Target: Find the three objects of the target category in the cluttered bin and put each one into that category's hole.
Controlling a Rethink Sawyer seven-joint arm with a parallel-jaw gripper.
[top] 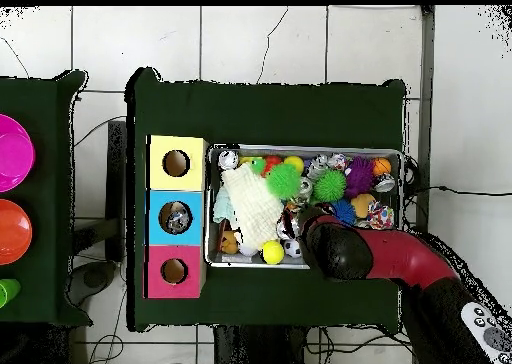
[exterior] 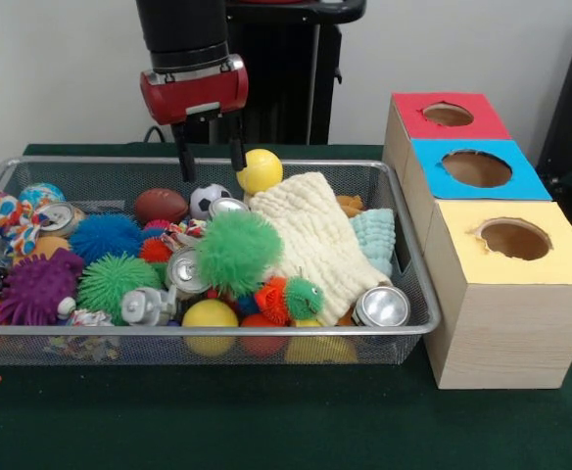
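Note:
The wire-mesh bin point(exterior: 217, 331) is full of toys; it also shows in the overhead view point(top: 209, 205). Crushed silvery cans lie in it: one at the front right corner point(exterior: 382, 306), one in the middle point(exterior: 185, 270), one at the back beside the soccer ball point(exterior: 227, 207). My gripper point(exterior: 210, 157) hangs open and empty above the bin's back edge, over that back can. In the overhead view the arm point(top: 345, 248) hides the gripper. The blue-topped box's hole point(exterior: 477, 168) is the middle one; from overhead the hole point(top: 176, 217) shows something silvery inside.
The red-topped box point(exterior: 448, 116) and the yellow-topped box point(exterior: 514, 240) flank the blue one. A cream cloth point(exterior: 310, 235), a green fuzzy ball point(exterior: 237, 252), a yellow ball point(exterior: 260, 170), a purple spiky ball point(exterior: 36, 286) and more cans at the left point(exterior: 59, 217) crowd the bin.

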